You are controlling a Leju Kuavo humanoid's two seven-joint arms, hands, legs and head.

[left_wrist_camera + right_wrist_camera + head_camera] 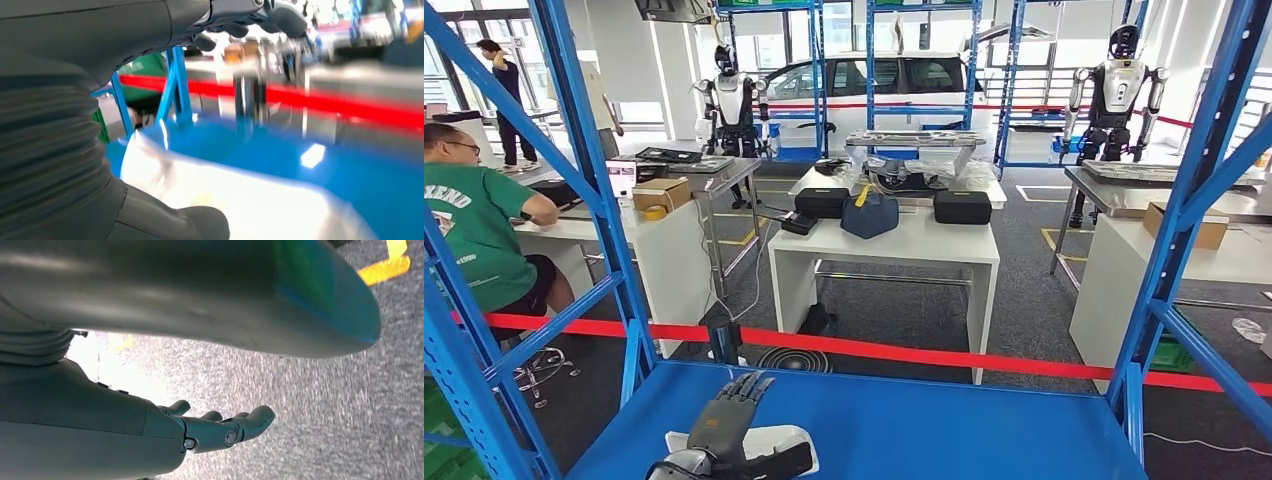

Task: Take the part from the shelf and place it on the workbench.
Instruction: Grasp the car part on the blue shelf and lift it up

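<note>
Reaching is the step in hand, by my reading: the left hand (pixel 724 425) lies over the flat white part with rounded corners (pixel 779 438), which sits on the blue metal shelf deck (pixel 944 420), near the deck's front edge and toward its left side. In the head view the dark fingers point forward and lie spread, with the thumb alongside the part's near edge; the left wrist view shows the fingers arched above the part and the thumb low beside it. The hand has not closed on the part.

The right hand (pixel 220 430) hangs beside the robot over grey carpeted floor (pixel 325 405), fingers loosely apart and holding nothing.

The next move calls, I judge, for the fingers and thumb to close across the part's thin edges, then a lift off the deck and a turn toward a worktop. The white worktop (pixel 894 240) beyond the red barrier tape (pixel 924 355) is one candidate, though which bench is meant cannot be told.

The part looks thin, pale and plate-like, its surface glossy and bright in the left wrist view (pixel 240 200). Its flatness against the deck suggests that getting a finger under an edge could be awkward.
</note>
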